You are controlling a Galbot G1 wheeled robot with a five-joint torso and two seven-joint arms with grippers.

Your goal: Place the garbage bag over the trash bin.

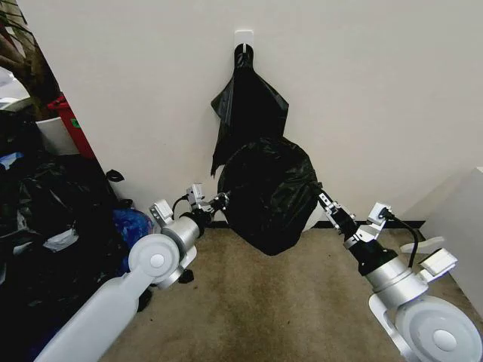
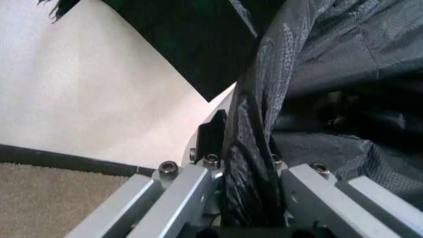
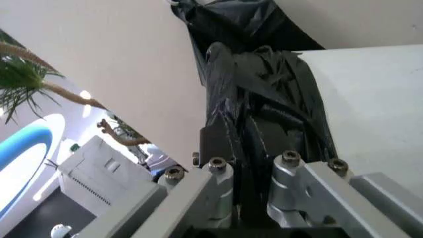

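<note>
The white wall fills the back of the scene, with tan carpet below it and a heap of stuffed black sacks piled off to the robot's left beside a red container; against the wall, flat black bags hang pinched at a white hook. Just below them bulges the garbage bag, stretched into a rounded dome between the two arms and held off the floor; in the right wrist view a smooth white surface lies right against the plastic, which I take for the wall of the trash bin, so the bag looks draped around it, though I cannot tell how far down it reaches. The left gripper sits at the bag's left edge, its jaws clamped on a bunched fold of film; the right gripper mirrors it on the right edge, jaws likewise pinched tight on gathered plastic. The bag looks feather-light, limp and slick, so it should crumple and slide rather than hold shape; it seems thin enough to tear if yanked over a rim; the sensible hold is where they have it, on the gathered hem at opposite sides of the mouth.
</note>
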